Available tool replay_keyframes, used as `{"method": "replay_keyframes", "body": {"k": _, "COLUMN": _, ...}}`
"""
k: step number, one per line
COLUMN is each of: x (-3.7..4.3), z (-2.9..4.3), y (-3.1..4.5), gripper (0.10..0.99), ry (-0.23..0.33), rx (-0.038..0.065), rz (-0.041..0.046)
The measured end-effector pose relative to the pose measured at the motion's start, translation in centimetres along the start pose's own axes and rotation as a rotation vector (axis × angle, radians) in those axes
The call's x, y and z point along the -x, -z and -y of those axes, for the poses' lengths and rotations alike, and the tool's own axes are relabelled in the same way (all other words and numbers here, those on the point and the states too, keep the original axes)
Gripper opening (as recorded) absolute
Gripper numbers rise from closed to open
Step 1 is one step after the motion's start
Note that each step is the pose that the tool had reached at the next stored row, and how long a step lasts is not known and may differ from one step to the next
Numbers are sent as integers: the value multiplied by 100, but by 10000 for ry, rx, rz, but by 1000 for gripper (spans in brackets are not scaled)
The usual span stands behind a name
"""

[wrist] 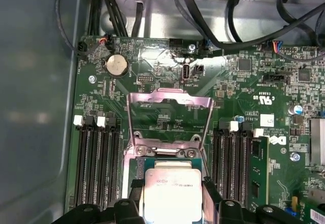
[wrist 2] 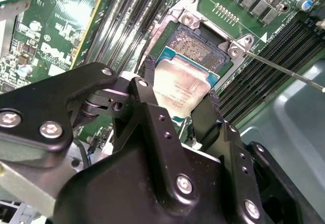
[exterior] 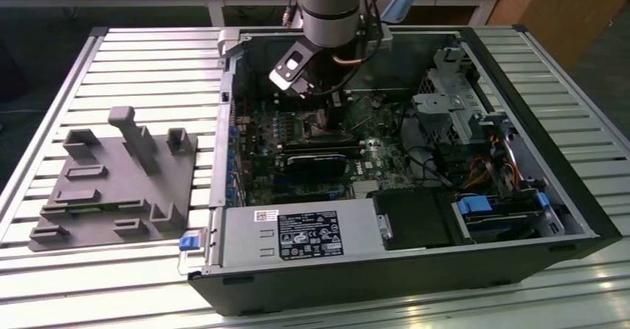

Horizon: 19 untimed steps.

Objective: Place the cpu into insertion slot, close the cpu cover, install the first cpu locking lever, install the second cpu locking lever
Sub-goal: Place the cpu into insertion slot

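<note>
open computer case [exterior: 394, 281] on slatted table [exterior: 147, 63]; arm [exterior: 330, 4] reaches inside, over motherboard [wrist: 244, 97]. step in hand, by my reading: first one, placing chip. cover [wrist: 169, 98] stands open beyond socket [wrist 2: 195, 43]; lever [wrist 2: 284, 71] unlatched, sticking out sideways. gripper [wrist 2: 180, 82] low over socket, fingers [wrist 2: 147, 76] pinching chip [wrist: 172, 196] by opposite edges. chip seated or just above socket: cannot tell. placing calls for chip level, square to socket, no side push.
</note>
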State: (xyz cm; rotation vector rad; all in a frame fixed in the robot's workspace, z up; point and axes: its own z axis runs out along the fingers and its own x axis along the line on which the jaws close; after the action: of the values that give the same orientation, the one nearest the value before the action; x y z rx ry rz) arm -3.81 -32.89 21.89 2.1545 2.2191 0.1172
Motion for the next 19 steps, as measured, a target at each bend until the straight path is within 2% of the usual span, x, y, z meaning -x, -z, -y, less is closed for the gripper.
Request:
{"method": "replay_keyframes", "body": {"k": 8, "x": -21, "z": 34, "y": -50, "gripper": 541, "ry": -85, "rx": 1, "rz": 7}}
{"method": "replay_keyframes", "body": {"k": 19, "x": -38, "z": 60, "y": -119, "gripper": 541, "ry": -546, "rx": 10, "rz": 47}}
